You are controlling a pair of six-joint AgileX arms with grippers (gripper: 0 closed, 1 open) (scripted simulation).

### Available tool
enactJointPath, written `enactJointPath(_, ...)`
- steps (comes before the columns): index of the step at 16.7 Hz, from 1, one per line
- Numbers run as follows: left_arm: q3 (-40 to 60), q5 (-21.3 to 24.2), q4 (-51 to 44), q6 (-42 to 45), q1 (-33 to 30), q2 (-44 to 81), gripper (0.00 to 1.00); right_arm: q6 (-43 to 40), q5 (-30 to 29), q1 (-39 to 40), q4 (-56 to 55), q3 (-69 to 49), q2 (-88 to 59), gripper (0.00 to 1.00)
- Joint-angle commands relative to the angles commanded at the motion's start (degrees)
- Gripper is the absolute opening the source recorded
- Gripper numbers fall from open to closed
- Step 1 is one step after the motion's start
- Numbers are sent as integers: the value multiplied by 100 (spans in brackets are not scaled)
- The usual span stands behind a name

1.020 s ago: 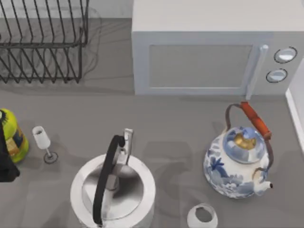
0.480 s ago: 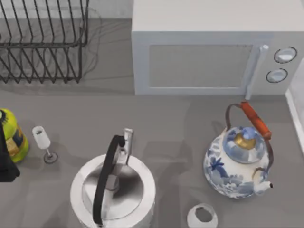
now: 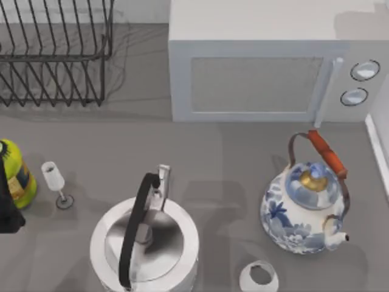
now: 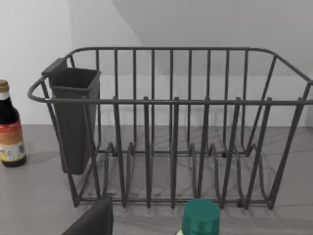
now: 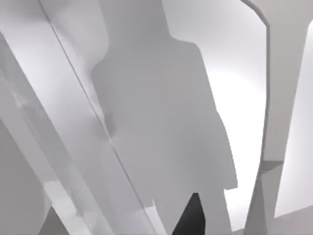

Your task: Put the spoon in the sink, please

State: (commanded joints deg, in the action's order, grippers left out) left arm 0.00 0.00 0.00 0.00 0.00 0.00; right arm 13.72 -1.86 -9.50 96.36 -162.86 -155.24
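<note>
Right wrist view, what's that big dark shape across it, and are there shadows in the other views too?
Right wrist view: a broad grey shadow falls across pale flat surfaces; I cannot tell what casts it. Top view: soft shadows on the table beside the steel kettle, plus one on the microwave top's right corner. Left wrist view: the dish rack casts thin shadow lines onto the counter.

A dark wire dish rack (image 4: 186, 132) stands on the grey desk (image 4: 34, 196), with a dark cutlery holder (image 4: 73, 117) hung at one end. Beside that end stands a brown bottle (image 4: 10, 127). A green cap (image 4: 200, 215) shows nearest the camera
</note>
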Motion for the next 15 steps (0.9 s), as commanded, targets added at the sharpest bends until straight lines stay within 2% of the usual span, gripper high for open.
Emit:
enactJointPath(3, 0, 0, 0, 0, 0, 0, 100, 92, -22, 101, 75, -308, -208, 0)
enactJointPath(9, 0, 0, 0, 0, 0, 0, 100, 104, -10, 66, -14, -206, -170, 0)
enactJointPath(15, 0, 0, 0, 0, 0, 0, 100, 101, 2, 82, -998, 1321, 311, 0)
